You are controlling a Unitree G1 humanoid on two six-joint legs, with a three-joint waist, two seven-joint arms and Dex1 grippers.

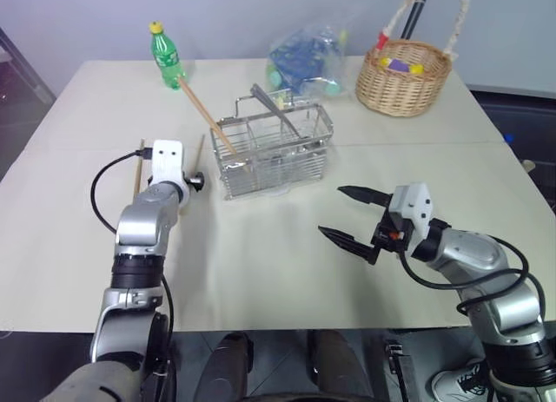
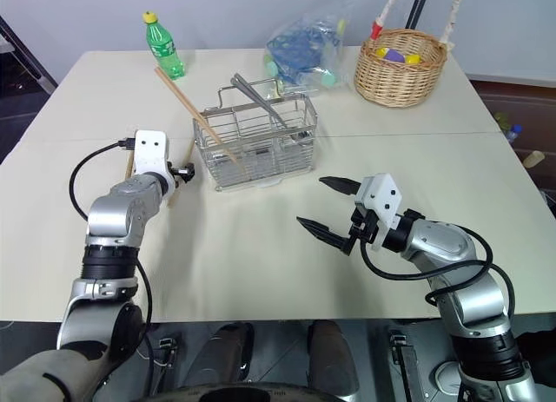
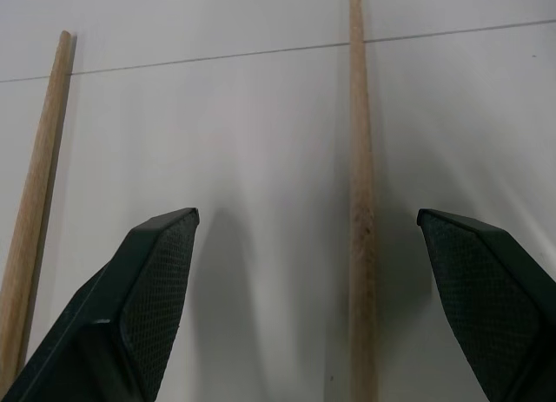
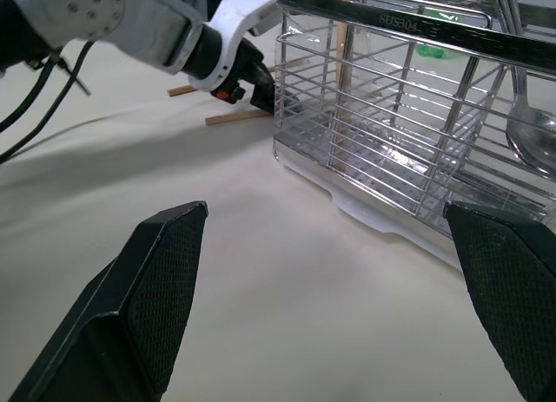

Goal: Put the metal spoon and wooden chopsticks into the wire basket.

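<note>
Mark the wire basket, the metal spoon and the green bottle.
wire basket [image 1: 276, 163]: left eye view, front wire wall.
metal spoon [image 4: 532, 128]: right wrist view, its bowl.
green bottle [image 1: 167, 60]: left eye view, its body.

A wide beige table [image 1: 261, 272] stands before a pale wall [image 1: 226, 11]; dark floor [image 2: 521, 98] shows beyond its right edge.

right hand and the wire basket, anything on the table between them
Nothing: in the right wrist view, bare table runs from the open right hand to the wire basket.
</note>
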